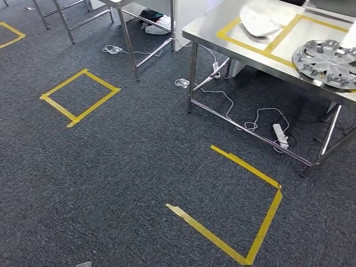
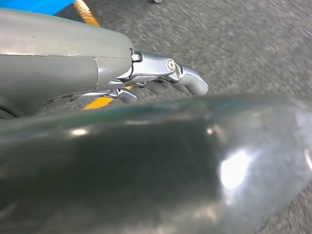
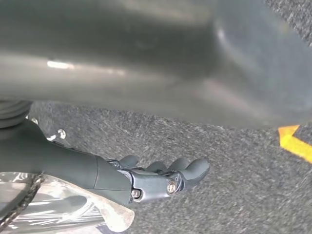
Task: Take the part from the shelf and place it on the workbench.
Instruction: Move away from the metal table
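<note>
Scanning the carpet, I have the steel workbench (image 1: pixel 201 30) at two o'clock, with a white curved panel (image 1: pixel 258 22) and a silver hubcap (image 1: pixel 325 61) on it. Where my shelf part sits I cannot tell. My left hand (image 2: pixel 162 78) hangs loose, fingers side by side, nothing in them. My right hand (image 3: pixel 162 178) reaches straight, and clear film (image 3: pixel 73 209) lies against it. Held or not, I cannot tell. If it's like that hubcap, I'd judge the part light, stiff and slick: take the rim.

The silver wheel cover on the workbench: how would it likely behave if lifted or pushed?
The wheel cover looks thin and spoked, so probably light with some flex. It lies flat, so rolling seems unlikely. On the smooth steel workbench it would likely slide easily.
</note>
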### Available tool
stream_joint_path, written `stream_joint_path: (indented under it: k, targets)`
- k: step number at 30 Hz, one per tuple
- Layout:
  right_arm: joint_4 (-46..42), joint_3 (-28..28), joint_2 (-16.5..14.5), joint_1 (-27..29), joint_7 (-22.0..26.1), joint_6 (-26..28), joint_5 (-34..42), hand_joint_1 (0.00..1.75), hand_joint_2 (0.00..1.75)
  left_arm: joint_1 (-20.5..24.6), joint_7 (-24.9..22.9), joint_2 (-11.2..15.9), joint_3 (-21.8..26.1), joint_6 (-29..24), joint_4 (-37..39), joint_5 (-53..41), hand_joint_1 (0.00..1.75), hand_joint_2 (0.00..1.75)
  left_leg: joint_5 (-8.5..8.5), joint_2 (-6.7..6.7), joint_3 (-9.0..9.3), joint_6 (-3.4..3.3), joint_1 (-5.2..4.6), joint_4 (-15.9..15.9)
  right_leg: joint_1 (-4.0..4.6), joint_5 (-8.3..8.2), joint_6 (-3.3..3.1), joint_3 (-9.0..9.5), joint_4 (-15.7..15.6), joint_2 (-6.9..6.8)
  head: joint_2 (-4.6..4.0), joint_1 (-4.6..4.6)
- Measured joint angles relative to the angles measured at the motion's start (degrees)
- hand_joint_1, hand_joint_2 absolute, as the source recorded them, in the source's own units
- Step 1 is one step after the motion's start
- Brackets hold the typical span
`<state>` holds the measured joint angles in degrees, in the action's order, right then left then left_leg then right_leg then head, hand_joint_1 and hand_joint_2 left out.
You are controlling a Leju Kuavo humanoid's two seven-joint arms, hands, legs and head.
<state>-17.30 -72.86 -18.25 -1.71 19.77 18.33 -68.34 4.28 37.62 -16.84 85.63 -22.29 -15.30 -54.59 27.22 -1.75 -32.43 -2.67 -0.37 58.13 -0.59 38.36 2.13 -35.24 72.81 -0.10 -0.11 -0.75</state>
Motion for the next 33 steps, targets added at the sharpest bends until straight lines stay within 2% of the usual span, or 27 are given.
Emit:
stream_joint_path:
  k: [1, 2, 3, 4, 6, 8, 9, 10, 12, 13, 14, 15, 16, 17, 19, 20, 21, 23, 25, 26, 27, 28, 29, 30, 31, 32, 33]
  targets:
    - [-0.05, -0.01, 0.00, 0.01, -0.01, -0.02, -0.13, 0.00, 0.00, -0.03, 0.00, -0.02, 0.04, -0.03, 0.00, 0.02, 0.00, 0.00, -0.10, -0.84, -0.02, -0.03, -0.17, 0.02, 0.04, -1.87, -0.31, 0.49, -1.76, 0.27, 0.00, -0.02]
    - [-0.11, -0.01, 0.00, 0.02, -0.01, -0.05, -0.26, 0.00, 0.00, -0.03, 0.00, -0.05, 0.07, -0.06, 0.00, 0.03, 0.00, 0.00, -0.21, -1.68, -0.01, -0.01, -0.29, 0.03, 0.10, -4.32, -0.74, 1.87, -5.28, 1.02, 0.00, -0.03]
    - [-0.21, -0.02, 0.00, 0.04, -0.03, -0.10, -0.34, 0.00, 0.00, 0.00, 0.00, -0.13, 0.09, -0.10, 0.00, 0.03, 0.00, 0.00, -0.34, -2.43, -0.06, 0.07, -0.35, 0.06, 0.09, -6.24, -1.22, 3.45, -9.08, 2.63, 0.00, -0.06]
    - [-0.32, -0.02, -0.02, 0.07, -0.04, -0.15, -0.40, 0.00, 0.00, 0.08, 0.00, -0.19, 0.09, -0.14, 0.00, 0.02, 0.00, 0.00, -0.47, -3.18, -0.23, 0.21, -0.38, 0.15, 0.05, -7.54, -1.55, 4.81, -12.49, 4.28, 0.00, -0.06]
    - [-0.57, -0.04, -0.07, 0.13, -0.09, -0.25, -0.45, 0.00, 0.00, 0.16, -0.01, -0.29, 0.09, -0.17, 0.00, -0.05, 0.00, 0.00, -0.92, -4.48, -0.90, 0.85, -0.08, 0.23, 0.12, -7.92, -1.76, 6.01, -15.35, 6.20, 0.00, -0.07]
    - [-0.81, -0.07, -0.21, 0.16, -0.13, -0.38, -0.50, 0.00, 0.00, 0.04, -0.05, -0.25, 0.09, -0.20, -0.01, -0.16, 0.00, 0.00, -1.40, -5.54, -1.55, 1.69, 0.23, 0.26, 0.18, -8.37, -1.77, 6.34, -16.05, 5.01, 0.00, -0.05]
    - [-0.93, -0.10, -0.31, 0.17, -0.14, -0.49, -0.56, 0.00, 0.00, -0.05, -0.15, -0.22, 0.09, -0.26, -0.02, -0.30, 0.00, 0.00, -1.13, -4.89, -1.88, 2.01, 0.21, 0.68, 0.09, -8.69, -1.90, 6.47, -16.39, 4.21, 0.00, -0.11]
    - [-1.04, -0.13, -0.38, 0.23, -0.15, -0.61, -0.62, 0.00, 0.00, -0.05, -0.39, -0.17, 0.09, -0.36, -0.03, -0.46, 0.00, 0.00, -0.17, -3.64, -2.54, 2.31, 0.15, 2.00, -0.05, -8.98, -2.03, 6.57, -16.72, 3.27, 0.00, -0.28]
    - [-1.28, -0.19, -0.44, 0.51, -0.17, -0.84, -0.74, 0.00, 0.00, 0.10, -1.36, -0.11, 0.07, -0.66, -0.04, -0.97, 0.00, 0.00, 3.47, -0.48, -5.12, 2.98, 0.24, 7.86, -0.14, -9.15, -2.22, 6.64, -16.98, 1.15, 0.00, -0.56]
    - [-1.41, -0.22, -0.44, 0.68, -0.20, -0.95, -0.77, 0.00, 0.00, 0.16, -2.05, -0.09, 0.06, -0.78, -0.04, -1.25, 0.00, 0.00, 5.32, 0.31, -6.68, 3.37, 0.46, 11.58, -0.11, -9.11, -2.26, 6.48, -16.95, 0.02, 0.00, -0.63]
    - [-1.55, -0.25, -0.44, 0.78, -0.22, -1.08, -0.78, 0.00, 0.00, 0.14, -2.76, -0.05, 0.04, -0.88, -0.04, -1.52, 0.00, 0.00, 6.37, 0.75, -7.71, 3.72, 0.72, 14.34, -0.09, -9.07, -2.26, 6.31, -16.92, -1.07, 0.00, -0.62]
    - [-1.69, -0.26, -0.44, 0.80, -0.23, -1.24, -0.80, 0.00, 0.00, 0.07, -3.44, 0.02, 0.03, -0.95, -0.04, -1.73, 0.00, 0.00, 6.46, 1.05, -7.85, 4.00, 0.97, 15.37, -0.09, -9.02, -2.22, 6.12, -16.90, -2.06, 0.00, -0.62]
    - [-1.81, -0.27, -0.44, 0.77, -0.23, -1.41, -0.81, 0.00, 0.00, -0.01, -4.07, 0.11, 0.02, -1.03, -0.04, -1.88, 0.00, 0.00, 5.54, 1.34, -6.82, 4.23, 1.20, 14.11, -0.10, -8.95, -2.12, 5.97, -16.87, -2.94, 0.00, -0.63]
    - [-1.89, -0.27, -0.44, 0.74, -0.23, -1.57, -0.84, 0.00, 0.00, -0.05, -4.60, 0.21, 0.02, -1.10, -0.04, -1.95, 0.00, 0.00, 3.98, 1.95, -4.69, 4.38, 1.38, 10.75, -0.12, -8.85, -1.97, 5.99, -16.83, -3.74, 0.00, -0.65]
    - [-2.04, -0.32, -0.44, 0.72, -0.26, -1.80, -0.86, 0.00, 0.00, 0.05, -5.38, 0.37, 0.01, -1.21, -0.04, -1.96, 0.00, 0.00, 1.68, 4.11, -0.09, 4.20, 1.39, 2.93, -0.02, -8.56, -1.45, 6.28, -16.65, -5.12, 0.00, -0.61]
    - [-2.16, -0.37, -0.45, 0.71, -0.27, -1.87, -0.88, 0.00, 0.00, 0.11, -5.64, 0.40, 0.01, -1.24, -0.04, -1.93, 0.00, 0.00, 1.19, 4.84, 1.25, 3.89, 1.24, 0.60, 0.06, -8.45, -1.10, 6.40, -16.56, -5.61, 0.00, -0.49]
    - [-2.29, -0.43, -0.46, 0.68, -0.28, -1.93, -0.90, 0.00, 0.00, 0.12, -5.86, 0.42, 0.01, -1.28, -0.04, -1.87, 0.00, 0.00, 1.18, 5.13, 1.63, 3.50, 1.04, -0.27, 0.11, -8.39, -0.74, 6.69, -16.50, -6.00, 0.00, -0.35]
    - [-2.52, -0.51, -0.51, 0.58, -0.32, -1.99, -0.93, 0.00, 0.00, -0.06, -6.20, 0.50, 0.02, -1.34, -0.04, -1.78, 0.00, 0.00, 0.87, 4.22, 1.37, 2.63, 0.82, -0.27, -0.05, -8.40, 0.05, 7.05, -16.58, -6.45, 0.00, -0.17]
    - [-2.69, -0.55, -0.56, 0.57, -0.33, -2.04, -0.95, 0.00, 0.00, -0.16, -6.37, 0.55, 0.03, -1.37, -0.04, -1.74, 0.00, 0.00, 0.40, 3.29, 1.17, 1.74, 0.90, -0.66, -0.35, -7.08, 0.69, 6.45, -15.24, -4.43, 0.00, -0.08]
    - [-2.79, -0.59, -0.57, 0.63, -0.32, -2.05, -0.95, 0.00, 0.00, -0.11, -6.37, 0.55, 0.03, -1.37, -0.04, -1.74, 0.00, 0.00, 0.14, 2.76, 1.08, 1.34, 0.97, -0.84, -0.45, -5.52, 0.85, 5.29, -12.90, -2.82, 0.00, 0.01]
    - [-2.87, -0.65, -0.57, 0.70, -0.32, -2.07, -0.95, 0.00, 0.00, -0.06, -6.38, 0.55, 0.03, -1.38, -0.04, -1.74, 0.00, 0.00, -0.01, 2.23, 0.89, 1.10, 0.92, -0.88, -0.48, -3.59, 0.87, 3.57, -9.35, -1.26, 0.00, 0.07]
    - [-2.94, -0.75, -0.57, 0.79, -0.33, -2.07, -0.95, 0.00, 0.00, -0.01, -6.38, 0.55, 0.03, -1.38, -0.04, -1.74, 0.00, 0.00, -0.11, 1.60, 0.69, 0.93, 0.82, -0.87, -0.48, -1.75, 0.81, 1.53, -5.12, -0.46, 0.00, 0.08]
    - [-2.99, -0.88, -0.57, 0.86, -0.36, -2.07, -0.95, 0.00, 0.00, -0.01, -6.38, 0.55, 0.03, -1.38, -0.04, -1.74, 0.00, 0.00, -0.19, 0.91, 0.56, 0.82, 0.70, -0.86, -0.46, -0.66, 0.75, -0.31, -1.56, -0.14, 0.00, 0.07]
    - [-3.04, -0.99, -0.57, 0.90, -0.38, -2.07, -0.95, 0.00, 0.00, -0.04, -6.38, 0.56, 0.03, -1.38, -0.04, -1.74, 0.00, 0.00, -0.25, 0.17, 0.50, 0.76, 0.58, -0.85, -0.45, -0.63, 0.64, -1.41, 0.30, -0.01, 0.00, 0.05]
    - [-3.08, -1.08, -0.57, 0.92, -0.39, -2.07, -0.95, 0.00, 0.00, -0.06, -6.38, 0.57, 0.03, -1.37, -0.04, -1.73, 0.00, 0.00, -0.29, -0.65, 0.49, 0.75, 0.50, -0.83, -0.45, -1.78, 0.50, -1.40, -0.18, 0.08, 0.00, 0.05]
    - [-3.13, -1.14, -0.57, 0.93, -0.40, -2.07, -0.95, 0.00, 0.00, -0.07, -6.38, 0.57, 0.03, -1.37, -0.04, -1.73, 0.00, 0.00, -0.32, -1.48, 0.52, 0.78, 0.45, -0.80, -0.46, -3.84, 0.31, -0.28, -2.93, 0.42, 0.00, 0.03]
    - [-3.17, -1.17, -0.57, 0.94, -0.39, -2.07, -0.94, 0.00, 0.00, -0.04, -6.38, 0.56, 0.03, -1.36, -0.04, -1.73, 0.00, 0.00, -0.36, -2.29, 0.53, 0.84, 0.45, -0.73, -0.49, -6.09, 0.11, 1.49, -6.92, 1.47, 0.00, 0.05]
